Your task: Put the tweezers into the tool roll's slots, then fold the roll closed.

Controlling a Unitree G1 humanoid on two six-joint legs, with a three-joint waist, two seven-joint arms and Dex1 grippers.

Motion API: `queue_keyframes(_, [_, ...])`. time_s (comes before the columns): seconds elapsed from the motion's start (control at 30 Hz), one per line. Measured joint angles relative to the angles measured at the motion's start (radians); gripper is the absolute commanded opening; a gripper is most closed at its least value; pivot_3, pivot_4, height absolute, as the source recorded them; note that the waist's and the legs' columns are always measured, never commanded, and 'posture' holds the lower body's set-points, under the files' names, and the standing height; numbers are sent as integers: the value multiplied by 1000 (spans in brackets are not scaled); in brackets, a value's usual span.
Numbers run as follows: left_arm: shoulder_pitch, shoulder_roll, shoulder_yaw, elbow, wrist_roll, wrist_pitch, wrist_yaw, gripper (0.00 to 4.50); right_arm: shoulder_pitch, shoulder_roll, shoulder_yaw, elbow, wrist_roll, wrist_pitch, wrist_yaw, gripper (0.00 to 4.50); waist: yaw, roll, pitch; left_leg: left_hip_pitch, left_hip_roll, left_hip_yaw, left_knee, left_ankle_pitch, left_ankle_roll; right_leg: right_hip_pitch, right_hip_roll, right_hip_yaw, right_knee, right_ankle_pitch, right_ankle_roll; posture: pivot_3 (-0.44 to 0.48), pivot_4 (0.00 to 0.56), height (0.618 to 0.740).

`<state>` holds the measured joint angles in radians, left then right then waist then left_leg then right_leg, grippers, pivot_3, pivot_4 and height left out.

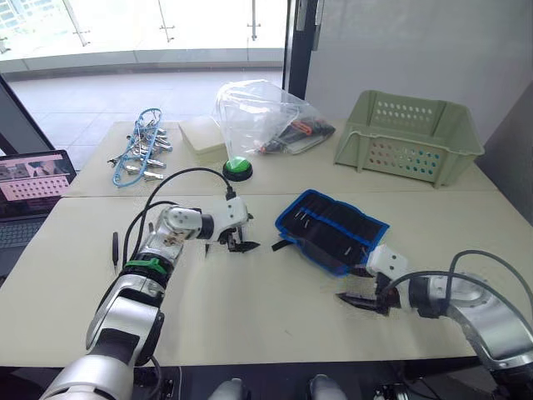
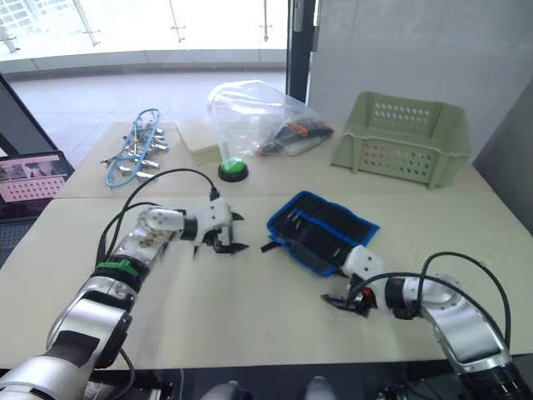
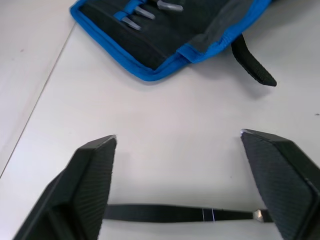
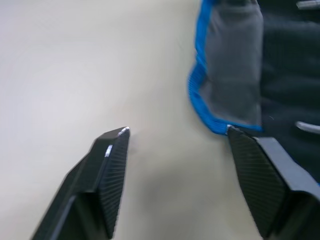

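Black tool roll [image 1: 331,229] between both open pincers

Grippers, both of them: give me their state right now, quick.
Left gripper: open, holding nothing, a black tweezers lying on the table between its fingers.
Right gripper: open, empty, at the tool roll edge.

Office-like room: laptop [image 1: 33,187], glass wall [image 1: 150,29]

Green basket [image 1: 410,133], plastic bag [image 1: 262,117], green button [image 1: 238,168].
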<state>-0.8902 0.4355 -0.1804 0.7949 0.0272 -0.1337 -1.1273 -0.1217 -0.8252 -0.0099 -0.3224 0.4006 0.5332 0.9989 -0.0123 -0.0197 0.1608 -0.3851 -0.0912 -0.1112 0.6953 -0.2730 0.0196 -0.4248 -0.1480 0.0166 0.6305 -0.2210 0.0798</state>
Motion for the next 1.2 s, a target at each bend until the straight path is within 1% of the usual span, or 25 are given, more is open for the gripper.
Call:
queue_keyframes(0.03, [5, -4, 21, -29, -37, 33, -18, 4490, -16, 4, -24, -7, 44, 36, 2, 3409, 1, 0, 0, 0, 1, 0, 0, 0, 0, 0, 0, 0, 0, 0, 0, 0, 150, 740])
queue_keyframes(0.07, [8, -12, 40, -57, -70, 64, -30, 4500, -36, 13, -46, -7, 69, 58, -2, 3088, 1, 0, 0, 0, 1, 0, 0, 0, 0, 0, 0, 0, 0, 0, 0, 0, 150, 740])
queue_keyframes(0.1, [13, -24, 60, -95, -109, 111, -35, 4234, -65, 28, -62, -3, 91, 77, -17, 2759, 1, 0, 0, 0, 1, 0, 1, 0, 1, 0, 0, 0, 0, 0, 0, 0, 150, 740])
queue_keyframes(0.17, [24, -52, 76, -162, -148, 174, -28, 3652, -103, 72, -83, 9, 97, 84, -57, 2077, 2, 0, 0, 1, 0, 0, 0, 0, 1, 0, 0, 0, 0, 0, 0, 0, 150, 740])
queue_keyframes(0.27, [43, -102, 77, -232, -164, 258, 18, 2658, -140, 155, -74, 67, 76, 70, -133, 1060, 1, 0, 0, 0, 0, 0, 0, 0, -1, 0, 0, 1, 1, 0, 0, 0, 150, 740])
queue_keyframes(0.37, [48, -162, 73, -256, -164, 318, 98, 1734, -191, 236, -39, 150, 0, 31, -235, 89, 0, 0, 0, 0, 0, 0, 0, 1, -1, -1, 0, 1, 1, 1, 0, 0, 150, 740])
queue_keyframes(0.43, [45, -209, 57, -256, -148, 342, 157, 1001, -224, 281, 1, 208, -56, -4, -285, 0, 0, 0, 0, 0, 0, 0, 0, 1, -1, -2, 0, 1, 1, 1, 0, 0, 150, 740])
queue_keyframes(0.53, [44, -238, 24, -238, -118, 355, 212, 22, -239, 315, 41, 266, -106, -48, -306, 0, -1, 0, 0, 0, 0, 1, 0, 1, -1, -2, 0, 1, 2, 1, 0, 0, 150, 740])
queue_keyframes(0.63, [43, -253, -10, -209, -78, 355, 249, 22, -239, 323, 69, 309, -142, -72, -304, 0, 0, 0, 0, 0, -1, 1, 0, 1, -1, -2, 0, 1, 1, 1, 0, 0, 150, 740])
queue_keyframes(0.73, [43, -270, -26, -192, -63, 361, 264, 22, -205, 329, 103, 301, -151, -88, -284, 0, 0, 0, 0, 0, 0, 0, 0, 1, -1, -2, 0, 1, 1, 1, 0, 0, 150, 740])
queue_keyframes(0.9, [43, -263, -64, -187, -32, 373, 250, 22, -145, 321, 150, 241, -169, -125, -251, 0, -1, 0, 0, 1, 0, 0, 0, 1, -1, -1, 0, 1, 0, 1, 0, 0, 150, 740])
queue_keyframes(1.03, [30, -267, -79, -143, -18, 370, 243, 22, -137, 302, 162, 233, -195, -155, -241, 0, -1, 0, 0, 1, -1, 1, 0, 1, -1, 0, 0, 1, 0, 1, 0, 0, 150, 740])
queue_keyframes(1.2, [21, -295, -79, -123, -14, 370, 245, 22, -136, 293, 165, 233, -214, -171, -236, 0, 1, 0, 0, 2, -1, 0, 0, 1, -1, 0, 0, 1, -1, 1, 0, 0, 150, 740])
